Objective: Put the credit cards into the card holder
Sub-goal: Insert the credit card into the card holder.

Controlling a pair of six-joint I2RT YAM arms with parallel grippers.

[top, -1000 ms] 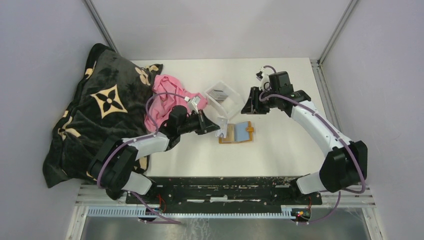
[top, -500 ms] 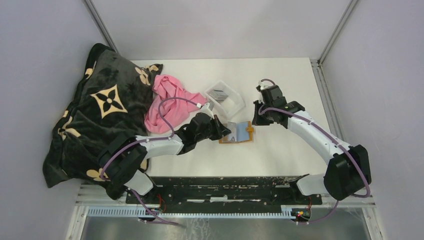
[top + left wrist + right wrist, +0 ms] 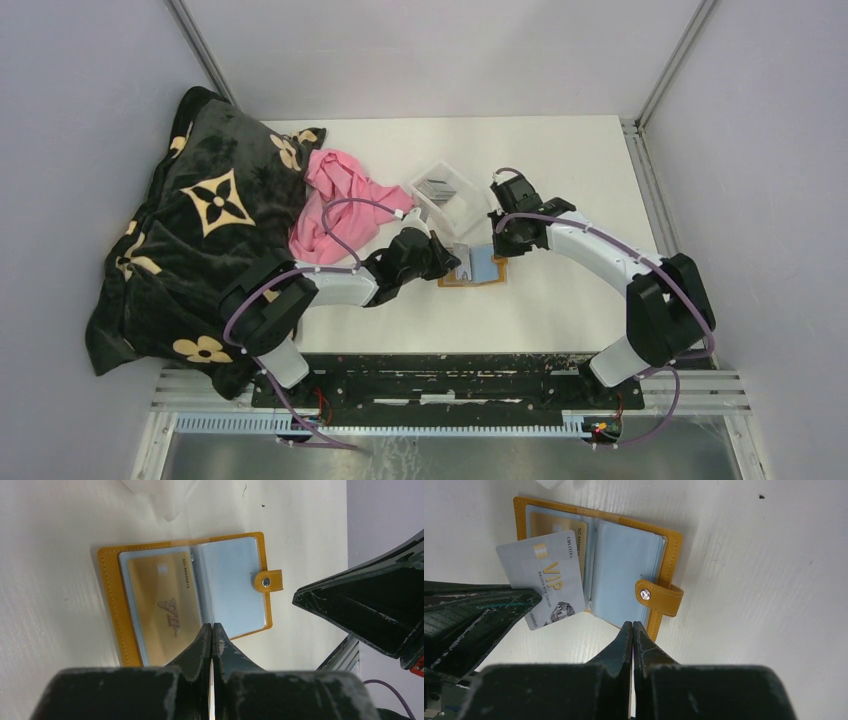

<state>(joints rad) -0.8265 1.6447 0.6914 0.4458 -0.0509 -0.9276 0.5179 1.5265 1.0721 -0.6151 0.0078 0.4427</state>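
Note:
The orange card holder (image 3: 488, 270) lies open on the table, a gold card (image 3: 162, 605) showing in its left clear pocket. My left gripper (image 3: 211, 626) is shut on a grey credit card (image 3: 544, 575), which it holds tilted over the holder's left panel; the left wrist view shows only the card's thin edge. My right gripper (image 3: 632, 623) is shut with nothing in it and sits just off the holder's edge near the snap tab (image 3: 659, 596). More dark cards (image 3: 436, 185) lie in a clear tray (image 3: 462, 205).
A black blanket with tan flowers (image 3: 200, 220) is heaped at the left, with a pink cloth (image 3: 335, 200) beside it. The clear tray stands just behind the card holder. Both arms meet over the holder at the table's middle.
My right gripper has shut and come down from just behind the holder to the holder's right edge. The left arm has carried the grey card rightwards over the holder's left panel.

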